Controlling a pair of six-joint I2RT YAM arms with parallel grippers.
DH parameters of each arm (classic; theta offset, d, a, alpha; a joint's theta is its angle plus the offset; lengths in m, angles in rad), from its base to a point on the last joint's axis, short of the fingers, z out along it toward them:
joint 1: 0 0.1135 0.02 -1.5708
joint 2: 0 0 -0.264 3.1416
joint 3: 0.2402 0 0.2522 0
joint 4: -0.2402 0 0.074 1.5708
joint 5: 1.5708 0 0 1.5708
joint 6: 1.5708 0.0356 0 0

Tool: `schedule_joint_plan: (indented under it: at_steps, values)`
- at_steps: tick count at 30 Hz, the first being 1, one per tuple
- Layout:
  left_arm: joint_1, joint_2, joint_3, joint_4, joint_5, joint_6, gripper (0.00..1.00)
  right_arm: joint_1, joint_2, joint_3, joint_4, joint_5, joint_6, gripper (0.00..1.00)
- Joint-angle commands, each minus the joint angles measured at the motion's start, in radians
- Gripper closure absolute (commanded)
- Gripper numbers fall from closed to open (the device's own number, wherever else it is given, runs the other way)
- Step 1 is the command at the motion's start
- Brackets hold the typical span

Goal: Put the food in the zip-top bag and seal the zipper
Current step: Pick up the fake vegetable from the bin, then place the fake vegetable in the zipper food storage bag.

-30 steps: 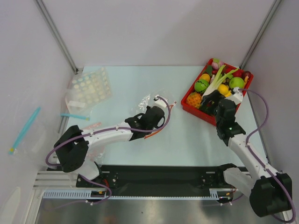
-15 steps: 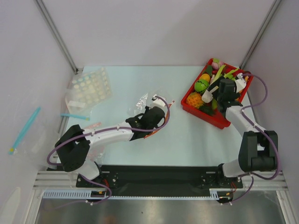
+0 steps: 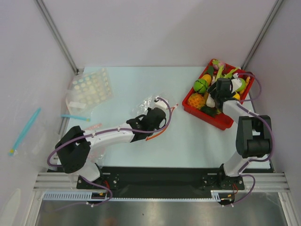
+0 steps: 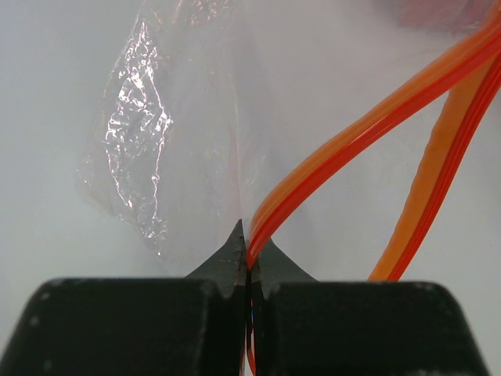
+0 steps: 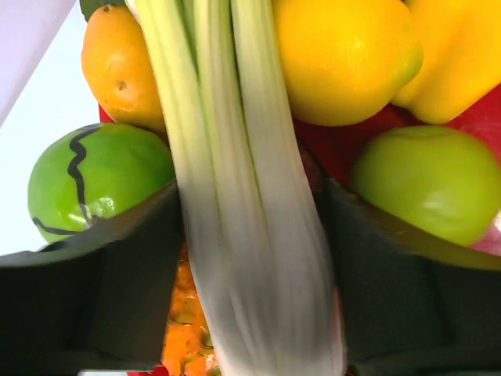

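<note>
Left tool (image 4: 247, 254) pressed together, pinching zipper (image 4: 368, 129) of bag (image 4: 141, 141) at mid-counter (image 3: 197, 141), right tool (image 5: 254, 235) spread, leek (image 5: 235, 117) stalk between its fingers, filling the gap, inside red bin (image 3: 221, 121) far right.

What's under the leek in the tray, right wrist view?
Visible beneath the leek: red tray floor and an orange bumpy fruit. Whatever lies directly under the stalk is covered.

Blurred leek, cropped zipper
The leek (image 5: 250, 204) is blur-smeared, both ends cut off; the zipper (image 4: 352, 141) leaves the frame upper right, its lower end hidden between the left gripper (image 4: 248, 262)'s fingers.
</note>
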Motion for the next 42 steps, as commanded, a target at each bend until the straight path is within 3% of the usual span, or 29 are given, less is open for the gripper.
schedule_joint_plan:
  at_steps: [1, 2, 3, 6, 12, 20, 28, 34, 39, 42]
  values:
    - [0.004, -0.046, -0.005, 0.027, -0.010, -0.004, 1.00, -0.004, -0.017, 0.029, 0.069, 0.011, 0.012, 0.30]
    - [0.004, -0.047, -0.005, 0.027, -0.015, -0.004, 1.00, -0.001, -0.030, 0.015, 0.080, 0.013, 0.008, 0.34]
    - [0.006, -0.050, -0.005, 0.026, -0.016, -0.005, 1.00, 0.003, -0.065, -0.011, 0.094, 0.022, 0.003, 0.45]
    - [0.003, -0.052, -0.004, 0.023, -0.016, -0.005, 1.00, 0.013, -0.141, -0.063, 0.117, 0.049, -0.008, 0.57]
    - [0.004, -0.043, 0.007, 0.012, -0.022, -0.021, 1.00, 0.043, -0.316, -0.153, 0.114, 0.117, -0.043, 0.58]
    - [0.004, -0.049, 0.033, -0.037, 0.013, -0.042, 1.00, 0.181, -0.642, -0.299, 0.114, 0.132, -0.092, 0.57]
    - [0.004, -0.046, 0.096, -0.131, 0.154, -0.057, 1.00, 0.355, -0.952, -0.512, 0.206, 0.122, -0.204, 0.60]
    - [0.006, -0.099, 0.088, -0.135, 0.211, -0.071, 1.00, 0.414, -1.139, -0.618, 0.307, 0.000, -0.222, 0.62]
    - [0.004, -0.070, 0.117, -0.161, 0.278, -0.109, 1.00, 0.430, -1.167, -0.686, 0.495, -0.144, -0.213, 0.60]
    - [0.006, 0.005, 0.237, -0.236, 0.408, -0.142, 1.00, 0.448, -1.155, -0.712, 0.583, -0.216, -0.210, 0.59]
